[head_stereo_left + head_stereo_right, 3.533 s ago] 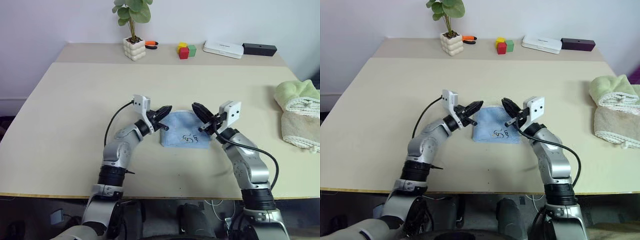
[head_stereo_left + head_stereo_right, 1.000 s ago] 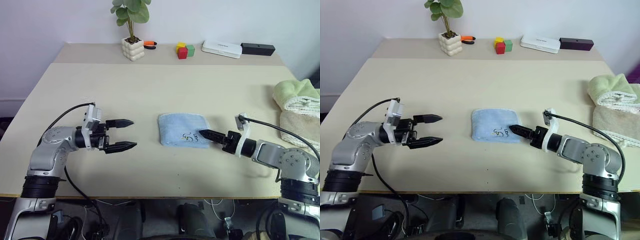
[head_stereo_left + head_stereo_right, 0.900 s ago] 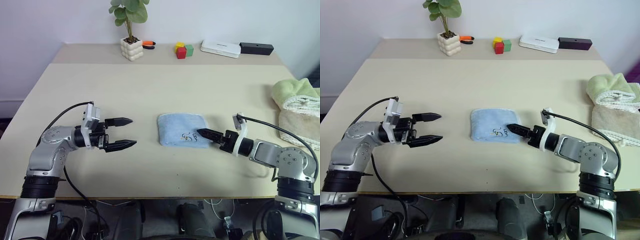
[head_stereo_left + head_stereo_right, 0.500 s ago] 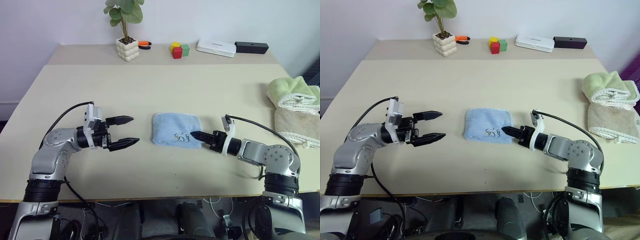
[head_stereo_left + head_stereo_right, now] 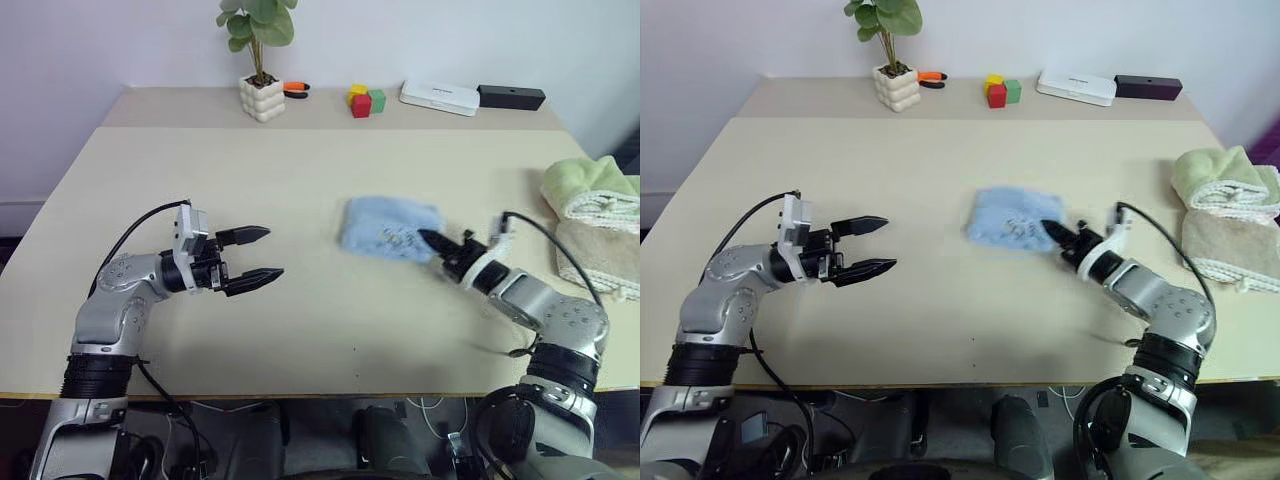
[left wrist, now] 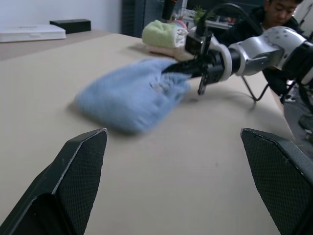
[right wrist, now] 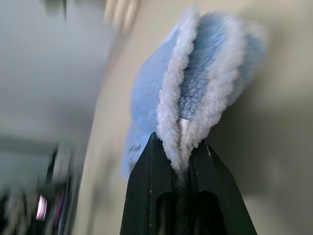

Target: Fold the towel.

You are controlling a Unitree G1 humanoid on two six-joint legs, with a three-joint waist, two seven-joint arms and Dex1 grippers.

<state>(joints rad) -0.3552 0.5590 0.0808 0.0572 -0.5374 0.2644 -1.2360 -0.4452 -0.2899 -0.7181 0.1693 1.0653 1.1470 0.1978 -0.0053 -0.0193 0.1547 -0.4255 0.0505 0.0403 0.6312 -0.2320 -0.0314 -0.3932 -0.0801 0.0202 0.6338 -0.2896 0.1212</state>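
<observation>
Dragged rightward, the towel (image 5: pixel 388 226) sits pinched in the right gripper's (image 5: pixel 433 241) jaws.

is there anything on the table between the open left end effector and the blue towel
Nothing visible. Bare table lies between the open left end effector and the towel, whose near edge the right end effector already pinches.

You have the towel (image 5: pixel 390 226) folded into a small, fluffy light blue bundle on the beige table, right of centre. Its pale whitish stitched edges sit stacked together at the near right corner, pinched there, and the cloth looks blurred.
</observation>
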